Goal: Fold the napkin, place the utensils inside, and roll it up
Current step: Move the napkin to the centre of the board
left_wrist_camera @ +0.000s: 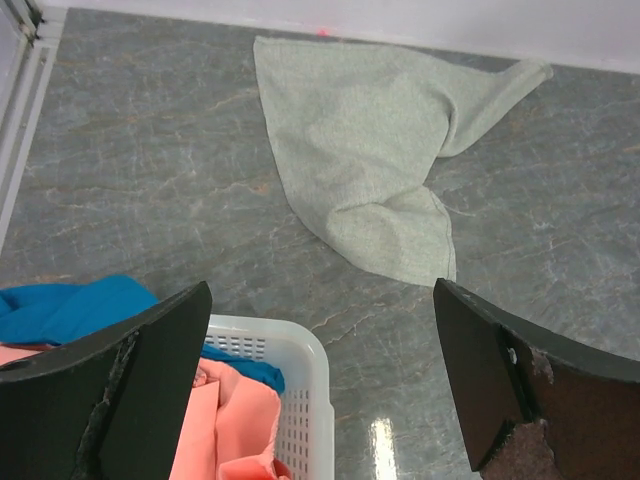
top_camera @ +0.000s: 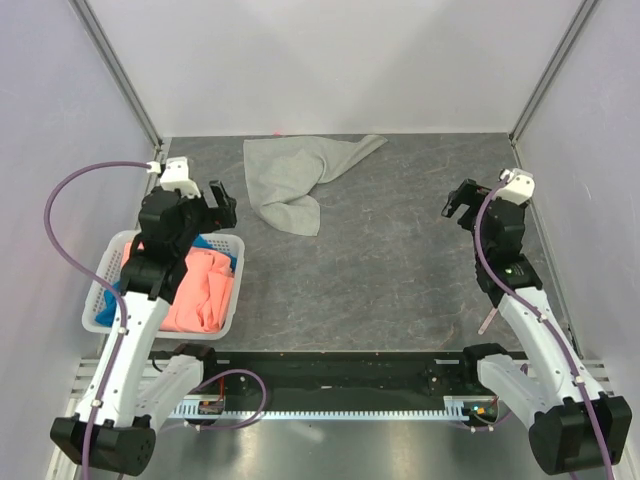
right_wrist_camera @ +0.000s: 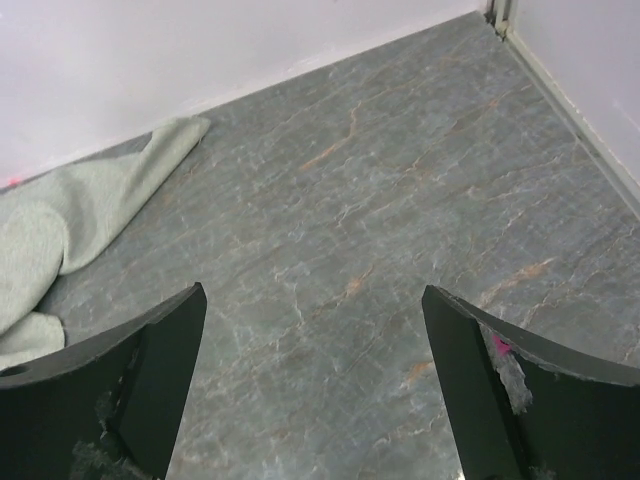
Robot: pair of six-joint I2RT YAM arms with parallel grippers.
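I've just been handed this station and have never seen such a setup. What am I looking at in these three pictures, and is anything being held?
These are two robot arms bolted at the table's near edge. The overhead picture looks down from behind them, with the left arm on the left and the right arm on the right. The other two pictures come from a camera on each wrist. The dark shapes at their bottom corners are that arm's own jaws. Both pairs stand wide open and hold nothing.

On the dark grey marbled table, a crumpled light grey fabric napkin lies near the far wall. A white plastic basket at the left holds a coral-orange cloth and a blue cloth. A slim pinkish stick lies beside the right arm.
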